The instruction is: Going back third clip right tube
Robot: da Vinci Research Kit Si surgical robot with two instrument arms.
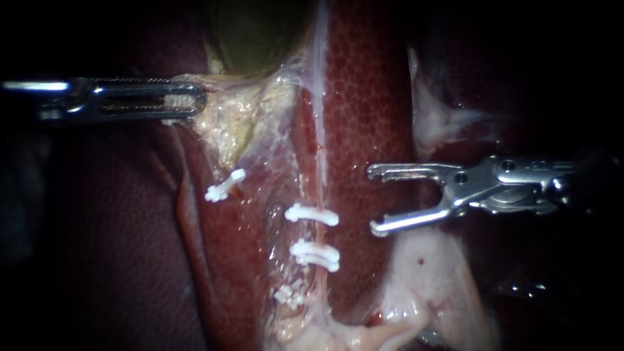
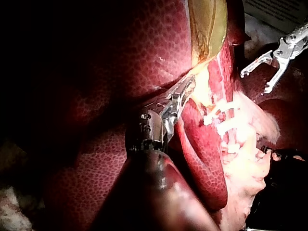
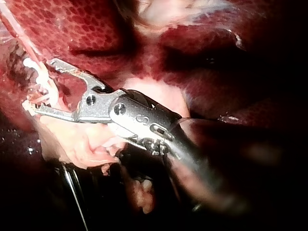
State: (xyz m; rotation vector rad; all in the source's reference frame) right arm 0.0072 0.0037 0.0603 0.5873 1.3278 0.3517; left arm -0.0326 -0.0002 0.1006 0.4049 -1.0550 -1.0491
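**Endoscope view, nearest field.** Pale fatty tissue (image 1: pixel 416 286) fills the area at 5 o'clock. The lowest clip (image 1: pixel 290 296) lies toward 6 o'clock, just beside the right tube (image 1: pixel 320 169). Whether it encloses the tube cannot be determined.

**Right tube.** The tube is a thin pale strand running from 6 o'clock to 12 o'clock over the liver (image 1: pixel 367 97). The two middle clips (image 1: pixel 315 255) and the upper clip (image 1: pixel 312 214) each cross it. All the clips are white and the middle two touch each other.

**Right instrument.** The right instrument (image 1: pixel 372 199) enters from 3 o'clock with its tips pointing to 9 o'clock.
- The jaws stand wide apart and hold nothing.
- The tips lie near the upper clip, clear of it and of the tube.
- In the right wrist view the right instrument (image 3: pixel 38 85) shows a wide gap, with the white clips just ahead of the tips.

**Side clip.** A separate side clip (image 1: pixel 224 186) sits at 9 o'clock from the upper clip, well apart from the right tube.

**Left instrument.** The left instrument (image 1: pixel 198 102) enters from 9 o'clock.
- Its long jaws are closed from both sides onto yellowish tissue (image 1: pixel 227 123).
- This tissue hangs below the gallbladder (image 1: pixel 253 32), the farthest structure, at 12 o'clock.
- In the left wrist view the left instrument (image 2: pixel 188 84) shows this grip, with the gallbladder ahead of the tips.
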